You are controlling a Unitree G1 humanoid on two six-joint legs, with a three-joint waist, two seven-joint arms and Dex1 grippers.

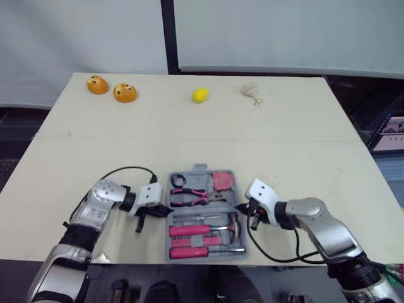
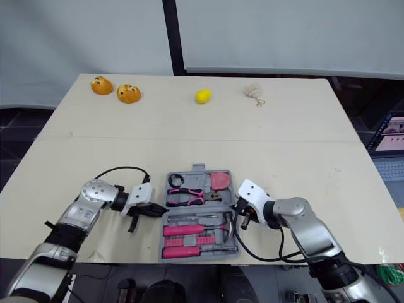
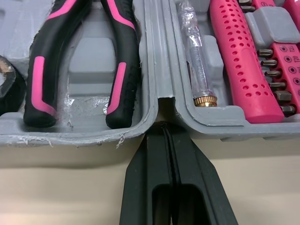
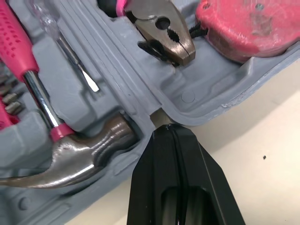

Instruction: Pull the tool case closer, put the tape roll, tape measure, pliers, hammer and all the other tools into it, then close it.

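The left arm point(image 1: 95, 211) and right arm point(image 1: 322, 227) are silver-grey metal with rounded shells. Each ends in a white boxy wrist block point(image 1: 149, 196) past a black joint, and a thin black cable point(image 1: 129, 168) loops from each wrist. The left gripper point(image 3: 165, 129) and right gripper point(image 4: 171, 130) have smooth, matte black, wedge-shaped fingers point(image 3: 145, 187).

Grey tool case point(image 1: 201, 168) lies open and flat at lower centre of the frame, near the bench's front edge. Upper half: black tape roll point(image 1: 177, 181) left, pink-black pliers point(image 1: 189, 197) middle, red tape measure point(image 1: 222, 180) right. Lower half: pink-handled hammer point(image 1: 205, 228), head to the right, bit rack point(image 1: 211, 240), pink screwdriver point(image 1: 189, 252).
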